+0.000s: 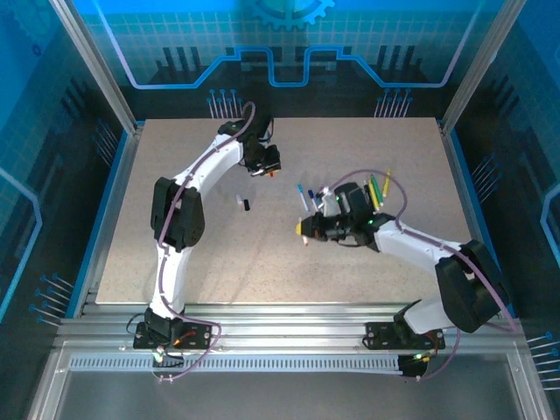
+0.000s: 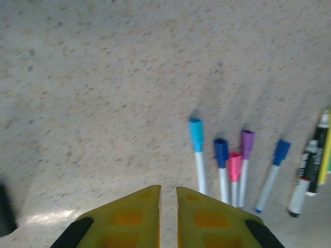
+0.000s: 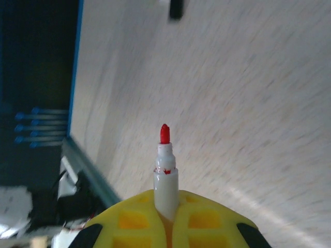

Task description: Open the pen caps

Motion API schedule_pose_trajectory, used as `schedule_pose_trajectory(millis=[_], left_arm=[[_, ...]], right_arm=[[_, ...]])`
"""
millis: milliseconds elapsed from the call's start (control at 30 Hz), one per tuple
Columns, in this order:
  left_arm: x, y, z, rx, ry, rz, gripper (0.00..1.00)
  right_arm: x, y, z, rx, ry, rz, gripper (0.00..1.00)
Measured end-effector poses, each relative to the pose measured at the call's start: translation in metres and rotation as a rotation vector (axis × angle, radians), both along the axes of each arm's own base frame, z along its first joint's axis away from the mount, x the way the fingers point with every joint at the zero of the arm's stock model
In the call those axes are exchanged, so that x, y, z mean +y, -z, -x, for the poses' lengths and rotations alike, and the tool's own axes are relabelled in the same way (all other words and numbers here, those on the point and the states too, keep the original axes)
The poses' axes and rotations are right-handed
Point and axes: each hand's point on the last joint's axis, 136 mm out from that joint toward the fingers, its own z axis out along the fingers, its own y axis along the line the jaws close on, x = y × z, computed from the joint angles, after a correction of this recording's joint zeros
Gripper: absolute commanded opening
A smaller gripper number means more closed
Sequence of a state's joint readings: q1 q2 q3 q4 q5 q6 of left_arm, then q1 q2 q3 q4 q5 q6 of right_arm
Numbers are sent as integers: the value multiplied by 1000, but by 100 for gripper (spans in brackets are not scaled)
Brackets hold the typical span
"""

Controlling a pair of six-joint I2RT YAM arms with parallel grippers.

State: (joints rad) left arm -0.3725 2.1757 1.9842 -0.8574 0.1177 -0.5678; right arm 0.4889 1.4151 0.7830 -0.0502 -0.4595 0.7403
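My right gripper (image 3: 166,199) is shut on a white pen body (image 3: 165,178) whose bare red tip (image 3: 164,134) points away from me, with no cap on it. From above, that gripper (image 1: 308,229) hovers over mid-table. My left gripper (image 1: 265,168) is farther back; its yellow fingers (image 2: 137,217) stand a narrow gap apart with only table showing between them. Beyond it lie capped pens: a light-blue cap (image 2: 196,135), a blue cap (image 2: 221,150), a pink cap (image 2: 235,165), a purple cap (image 2: 247,143) and another blue cap (image 2: 282,151). A loose black cap (image 1: 247,205) lies between the arms.
Black-and-white markers (image 2: 310,168) lie at the right of the pen row. Green and yellow pens (image 1: 376,188) rest behind the right gripper. Blue-edged enclosure walls (image 1: 118,157) ring the speckled table (image 1: 192,254).
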Motion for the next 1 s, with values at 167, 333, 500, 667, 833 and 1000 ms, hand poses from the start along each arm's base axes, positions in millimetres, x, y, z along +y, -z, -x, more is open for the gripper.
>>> schedule_pose_trajectory(millis=[167, 333, 500, 667, 833, 1000], left_arm=[[23, 15, 21, 14, -10, -113, 0], [35, 36, 30, 43, -23, -170, 0], [45, 45, 23, 38, -46, -236, 0], [59, 52, 1, 12, -70, -344, 0], [77, 56, -20, 3, -97, -385, 0], [110, 66, -34, 40, -154, -403, 0]], right_arm=[[-59, -11, -50, -66, 170, 186, 0], [-101, 3, -79, -45, 243, 355, 0], [-126, 27, -99, 11, 271, 487, 0], [-136, 37, -109, 33, 283, 550, 0], [-144, 37, -124, 31, 307, 581, 0], [-158, 47, -140, 59, 334, 615, 0]])
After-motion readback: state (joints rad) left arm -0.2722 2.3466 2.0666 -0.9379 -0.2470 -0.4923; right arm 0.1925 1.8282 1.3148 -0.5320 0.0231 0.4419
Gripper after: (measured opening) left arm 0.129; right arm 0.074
